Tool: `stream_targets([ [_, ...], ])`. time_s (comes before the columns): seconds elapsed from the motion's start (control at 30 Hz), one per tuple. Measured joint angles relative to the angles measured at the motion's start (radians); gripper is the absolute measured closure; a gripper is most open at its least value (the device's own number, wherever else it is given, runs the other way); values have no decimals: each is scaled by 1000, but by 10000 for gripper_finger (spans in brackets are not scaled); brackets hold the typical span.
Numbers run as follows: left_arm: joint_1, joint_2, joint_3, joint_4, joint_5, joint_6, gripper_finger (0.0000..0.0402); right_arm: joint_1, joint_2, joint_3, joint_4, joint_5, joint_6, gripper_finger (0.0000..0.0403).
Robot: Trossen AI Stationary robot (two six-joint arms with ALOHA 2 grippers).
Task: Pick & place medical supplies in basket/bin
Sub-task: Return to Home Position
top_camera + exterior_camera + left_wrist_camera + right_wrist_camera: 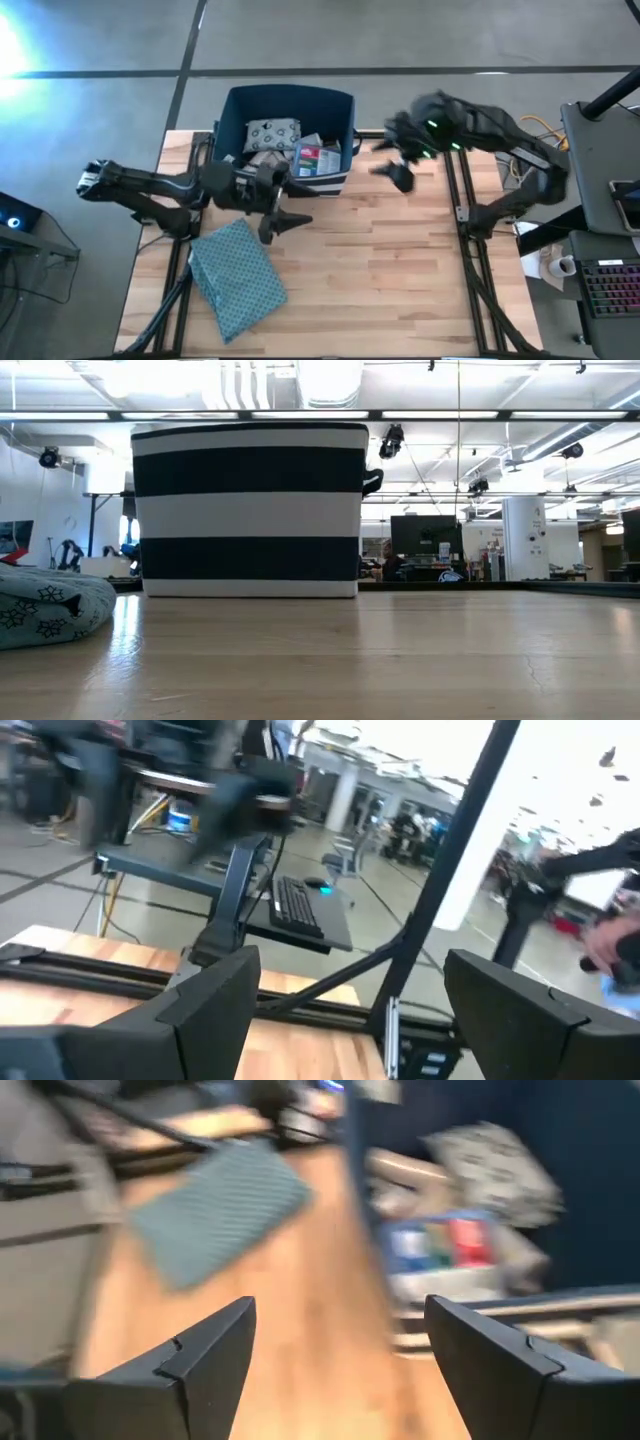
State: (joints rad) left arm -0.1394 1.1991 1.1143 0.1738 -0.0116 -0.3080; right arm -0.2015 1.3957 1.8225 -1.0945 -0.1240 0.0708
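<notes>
Watching the left gripper (283, 224) first, I am seeing it hanging over the wooden surface (380, 270) just in front of the bin (345, 110), with its two fingers (215, 1005) spread apart and holding nothing. Its arm is reaching in from the left and crossing the bin's near left corner in the high view. Just beside that gripper, toward me, one teal dotted cloth (235, 275) is lying flat on the surface.

The right gripper (392, 163) is hovering off the bin's right side, clear of its wall, and its fingers (200, 1365) are also standing apart and empty.

One dark navy bin with white stripes is sitting at the far edge of the surface. Inside it I am counting one grey patterned pouch (272, 133) toward the back, one blue-white red-cross box (318, 158) against the near right wall, and several tan and whitish items around the box, some partly hidden by the left arm. Whatever lies beneath them I cannot tell.

From table height the bin's striped wall is blocking any view of its contents, and neither gripper is showing there.
</notes>
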Motion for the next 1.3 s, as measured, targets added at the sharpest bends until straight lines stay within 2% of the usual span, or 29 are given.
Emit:
stream_targets([
  [0.07, 38, -12, -12, -2, 73, 19, 105, 21, -88, -108, 70, -51, 26, 120],
  [0.13, 69, -37, -19, -13, 110, 23, 105, 31, -178, -229, 145, -55, 76, 120],
  [0.27, 111, -129, -52, -44, 112, 57, 105, 31, -375, -470, 323, -49, 154, 124],
  [0.43, 135, -280, -160, -49, 108, 60, 105, 34, -624, -719, 517, -57, 180, 129],
  [0.6, 135, -463, -320, -43, 49, 59, 105, 42, -792, -897, 636, -57, 162, 126],
  [0.7, 135, -575, -422, -43, 36, 6, 105, 40, -870, -971, 622, 28, 167, 123],
  [0.77, 135, -648, -488, -38, 36, -68, 105, 40, -910, -1015, 626, 41, 254, 121],
  [0.83, 135, -710, -549, -2, 35, -109, 105, 42, -943, -1056, 634, 6, 296, 119],
  [1.0, 133, -827, -693, 91, 80, -63, 105, 42, -988, -1155, 718, -135, 240, 123],
  [1.1, 133, -895, -767, 117, 83, -61, 105, 43, -1012, -1233, 827, -302, 187, 127],
  [1.2, 133, -959, -835, 124, 105, -78, 105, 42, -1035, -1321, 1012, -480, 145, 129],
  [1.23, 132, -978, -855, 129, 112, -83, 105, 42, -1043, -1347, 1057, -500, 144, 128],
  [1.3, 132, -1015, -892, 136, 117, -93, 105, 43, -1067, -1394, 1080, -474, 168, 128],
])
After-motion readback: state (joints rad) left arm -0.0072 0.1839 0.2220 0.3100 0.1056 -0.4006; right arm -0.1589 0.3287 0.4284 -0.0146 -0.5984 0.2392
